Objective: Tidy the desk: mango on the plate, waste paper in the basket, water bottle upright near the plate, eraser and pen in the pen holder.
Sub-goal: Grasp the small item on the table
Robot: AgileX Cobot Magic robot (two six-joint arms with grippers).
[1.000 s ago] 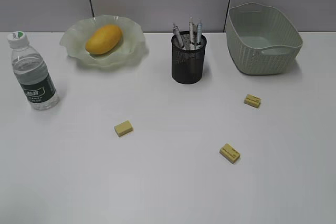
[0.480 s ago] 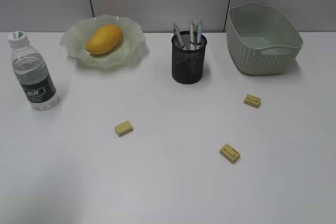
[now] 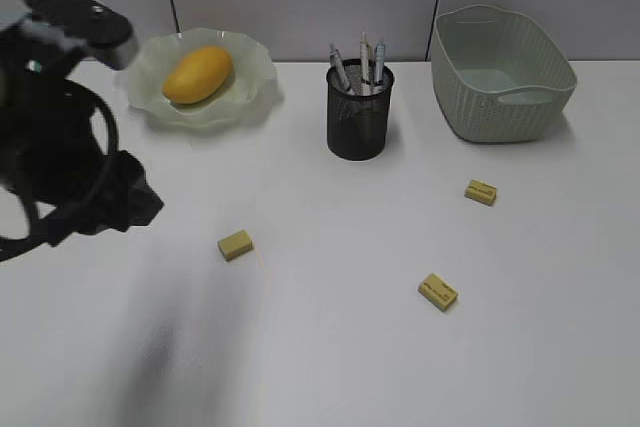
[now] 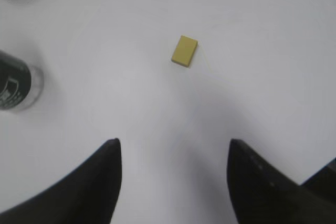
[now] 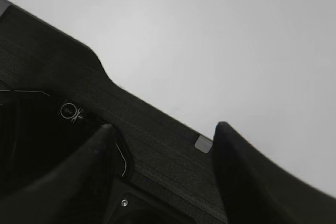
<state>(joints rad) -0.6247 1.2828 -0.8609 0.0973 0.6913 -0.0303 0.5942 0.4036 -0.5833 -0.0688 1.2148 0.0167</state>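
Note:
The mango [image 3: 198,73] lies on the wavy green plate [image 3: 255,72] at the back left. Pens [image 3: 362,62] stand in the black mesh pen holder [image 3: 359,117]. Three yellow erasers rest on the desk [image 3: 330,347]: one left of centre [image 3: 235,244], one at front right [image 3: 438,291], one further back on the right [image 3: 481,192]. My left arm [image 3: 70,147] covers the water bottle in the exterior view. In the left wrist view the bottle [image 4: 13,80] stands at the left edge. My left gripper [image 4: 173,142] is open above bare desk, short of an eraser [image 4: 184,51]. My right gripper [image 5: 165,127] is open and empty. The waste paper is out of view.
The pale green woven basket [image 3: 500,97] stands at the back right, with nothing seen inside it. A grey wall runs behind the desk. The right gripper hangs over a dark textured base [image 5: 79,93] at the desk's edge.
My left arm has swung into the exterior view from the left and now hides the water bottle. Nothing on the desk has moved.

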